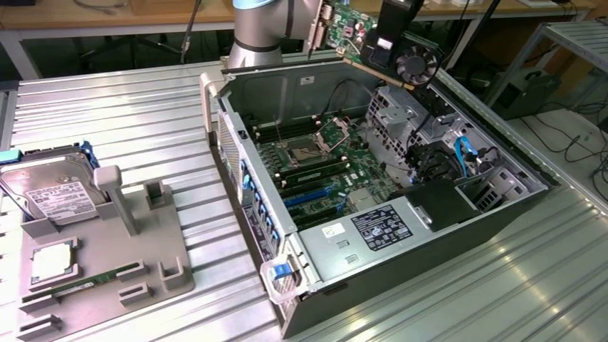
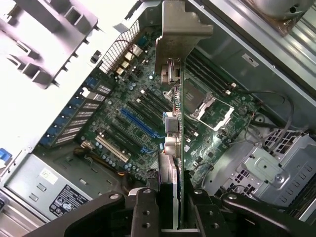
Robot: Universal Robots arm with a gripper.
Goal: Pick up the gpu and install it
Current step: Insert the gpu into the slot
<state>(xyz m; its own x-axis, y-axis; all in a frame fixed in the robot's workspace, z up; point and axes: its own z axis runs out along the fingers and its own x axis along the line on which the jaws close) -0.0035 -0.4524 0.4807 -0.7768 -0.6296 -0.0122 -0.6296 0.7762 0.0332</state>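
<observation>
gripper (image 1: 394,25) clenched on gpu (image 1: 375,43), card pinched between both fingers (image 2: 143,212). gpu up in the air above far rim of case (image 1: 285,68), clear of the rim, not touching motherboard (image 1: 332,160), not seated in any slot. in exterior view tilted, fan (image 1: 415,63) side towards the camera, bracket (image 1: 318,28) at the end on the exterior view's left, next to arm (image 1: 256,28). in wrist view seen edge-on: thin green edge (image 2: 180,148) between the fingers, bracket (image 2: 182,19) at the end away from them, open motherboard (image 2: 128,113) beyond. case open, on its side on table (image 1: 124,107), towards the table's edge on the exterior view's right. inside case: cpu socket (image 1: 306,149) near middle of motherboard, installed ram (image 1: 318,173) just beside it, blue slot (image 2: 138,123) among the free slots, drive cage (image 1: 404,114) at far corner, blue cable (image 1: 465,153) near it, black cover (image 1: 446,203) by the near corner. grey tray (image 1: 142,242) near table's edge on the exterior view's left, apart from case. hard drive (image 1: 57,189) leaning at tray's far corner, cpu (image 1: 53,260) flat in a pocket nearer the front edge, loose ram stick (image 1: 90,281) lying flat just beside cpu.
</observation>
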